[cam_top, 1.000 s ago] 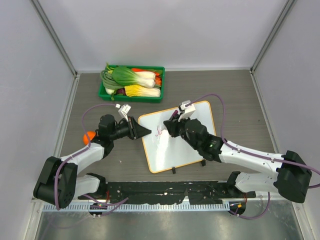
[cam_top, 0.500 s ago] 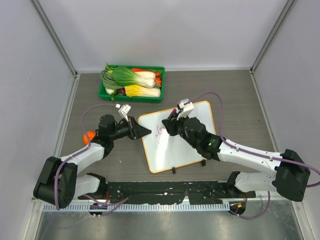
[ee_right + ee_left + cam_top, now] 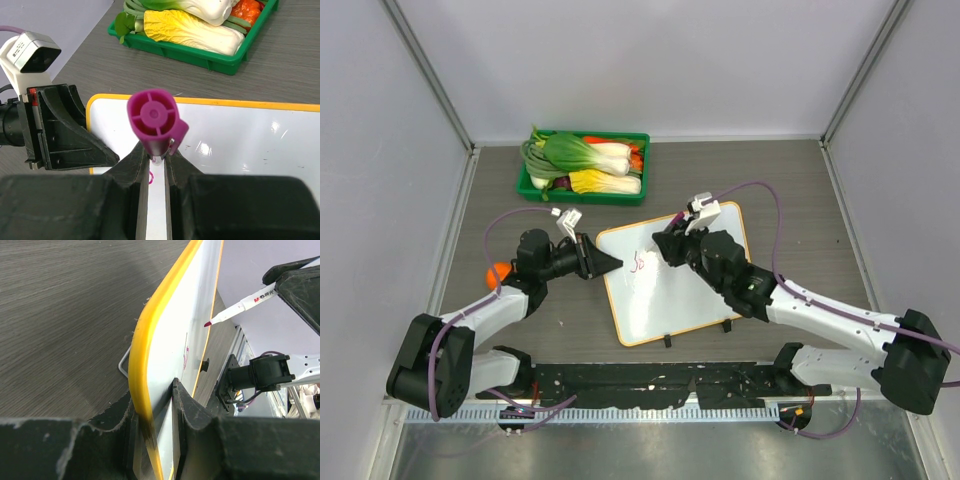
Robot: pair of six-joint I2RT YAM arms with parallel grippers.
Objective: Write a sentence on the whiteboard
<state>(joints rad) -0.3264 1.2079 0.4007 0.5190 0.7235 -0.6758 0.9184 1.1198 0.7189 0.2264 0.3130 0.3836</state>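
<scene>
– Whiteboard first: where is it?
– On the table, turned at an angle between the two arms. It is nearer to them than the green tray of vegetables. The left gripper is pinched on its yellow rim at the left edge, steadying it.
– And the right gripper?
– Its fingers are pressed onto a marker. The purple end faces the wrist camera and the tip points down at the board's upper left part.
– Is the tip on the surface?
– I can't tell. In the left wrist view the pink tip sits very near the white face, but contact isn't clear.
– How much of the sentence is there?
– Only a small pink squiggle, a letter or two near the left edge. I'd judge this is the writing step, early in the first word.
– So what does the next move need?
– Light, even pressure, I think, and small strokes running rightward from the squiggle across the bare white. The left grip should hold firm so the whiteboard doesn't slide under the pen. Too hard a push could shove or tip the board, and too light a touch would break the line.
</scene>
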